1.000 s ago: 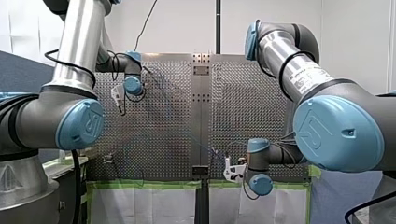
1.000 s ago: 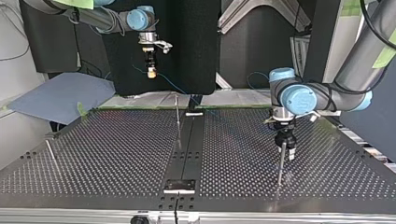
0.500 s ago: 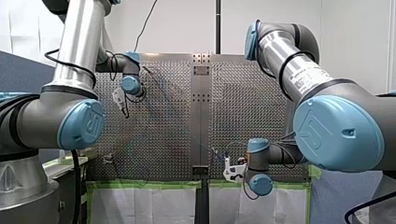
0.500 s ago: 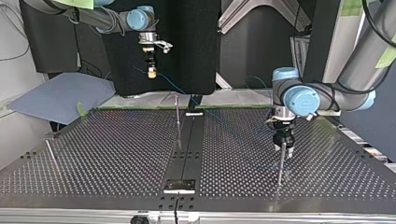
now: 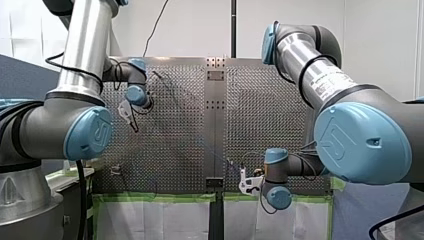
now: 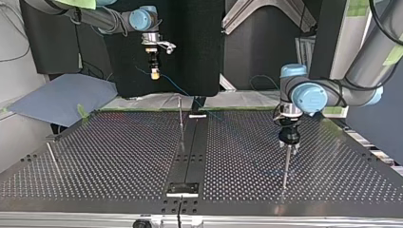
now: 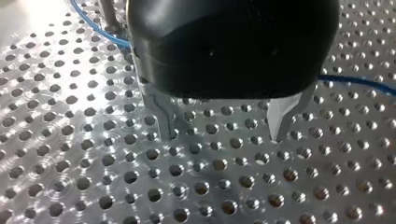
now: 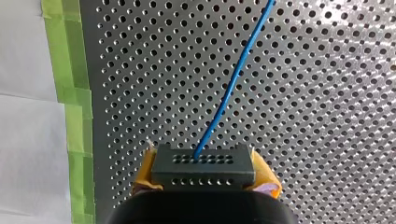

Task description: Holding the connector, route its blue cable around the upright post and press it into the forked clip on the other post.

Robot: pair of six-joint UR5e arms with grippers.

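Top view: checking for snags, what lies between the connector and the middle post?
Only the blue cable, slanting down from the connector held in my right gripper toward the middle post; nothing else crosses that gap. The top view shows it.

Two silver-and-blue robot arms show, my left arm (image 5: 80,60) and my right arm (image 5: 320,80), each with one gripper: my left gripper (image 7: 223,135) has two metal fingers (image 7: 164,123), my right gripper (image 6: 154,73) two yellow pads (image 8: 144,173). There is one dark rectangular connector (image 8: 203,166) between those pads and one thin blue cable (image 8: 233,84) leaving it ahead of the gripper. Three thin metal posts stand on the one perforated metal table (image 6: 95,156): a first post (image 6: 285,166) just beside my left gripper, a second post (image 6: 180,118) between the two grippers, a third post (image 6: 51,156) well apart from both.
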